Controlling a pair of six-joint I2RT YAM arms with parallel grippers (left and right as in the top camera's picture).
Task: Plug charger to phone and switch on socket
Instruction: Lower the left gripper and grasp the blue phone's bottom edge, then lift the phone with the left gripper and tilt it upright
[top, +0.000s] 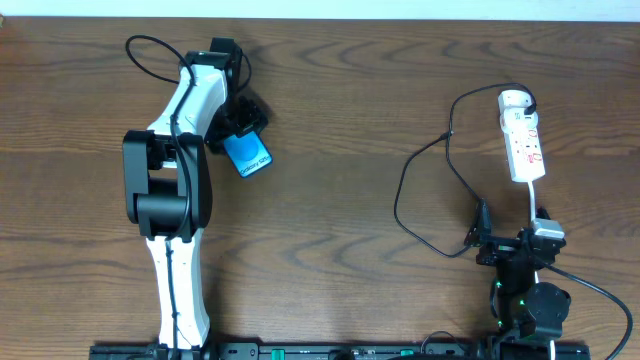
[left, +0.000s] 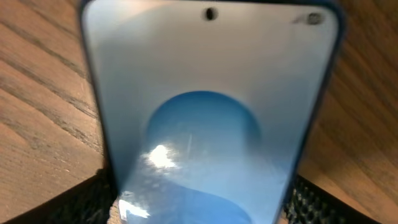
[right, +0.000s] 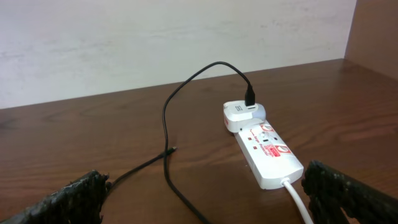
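Left gripper (left: 199, 208): astride the phone (left: 211, 93), near end hidden between fingers (left: 311, 204), grip impossible to call. Right gripper (right: 208, 196): wide apart, empty, facing socket (right: 267, 152); charger (right: 166, 124) tip tiny, loose on table (right: 93, 137).

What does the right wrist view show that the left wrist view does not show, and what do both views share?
Only the right wrist view: the socket, a white adapter at its far end with the charger plugged into it, the cable's free tip on the wood, a white cord and a pale wall. The right gripper is open and empty.
Only the left wrist view: the phone, very close, between the left gripper fingers; whether they press it, I cannot tell.
Both: the brown wooden table and dark finger pads at the lower corners.
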